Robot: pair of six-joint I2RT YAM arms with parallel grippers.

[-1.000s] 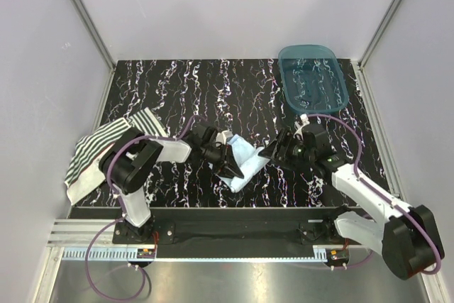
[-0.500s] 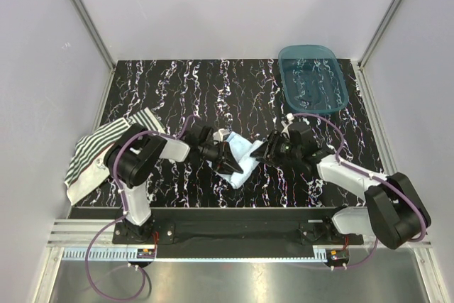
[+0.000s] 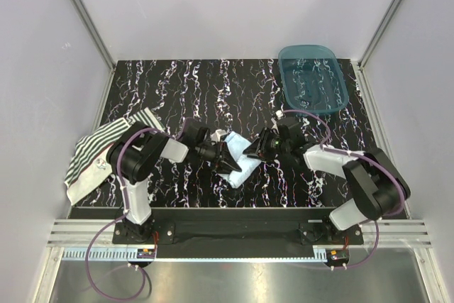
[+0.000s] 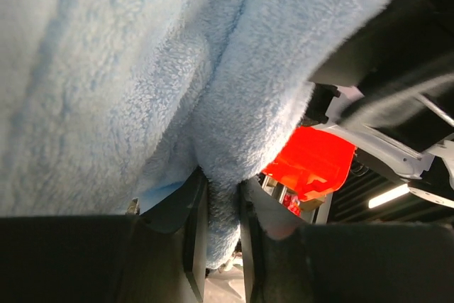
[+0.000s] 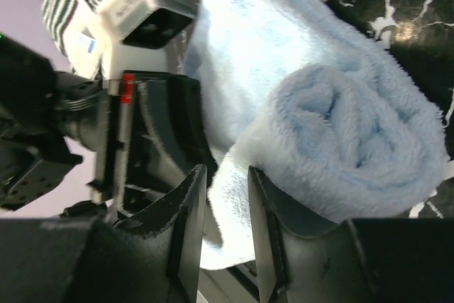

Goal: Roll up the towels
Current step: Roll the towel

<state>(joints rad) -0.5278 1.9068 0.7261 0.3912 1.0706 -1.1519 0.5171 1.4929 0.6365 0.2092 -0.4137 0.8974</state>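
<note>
My left gripper point(image 4: 220, 228) is closed down narrow on a fold of the light blue towel point(image 4: 106, 69), with the fleecy cloth pinched between its two fingers point(image 4: 195, 235). My right gripper point(image 5: 225, 228) meets the same towel from the side nearer the teal tub point(image 3: 333, 69). Its jaws stand close together with a flat edge of the cloth showing in the gap, but I cannot tell whether they are actually biting on it. Just beside its finger, one end of the towel is wound into a fat, loose coil, and the rest spreads flat toward my left gripper. The towel lies on the black marbled tabletop point(image 3: 177, 83), left of the tub and nearer my bases, apart from it. The striped towel point(image 3: 89, 150) lies much farther left of the tub, draped over the tabletop's edge.
</note>
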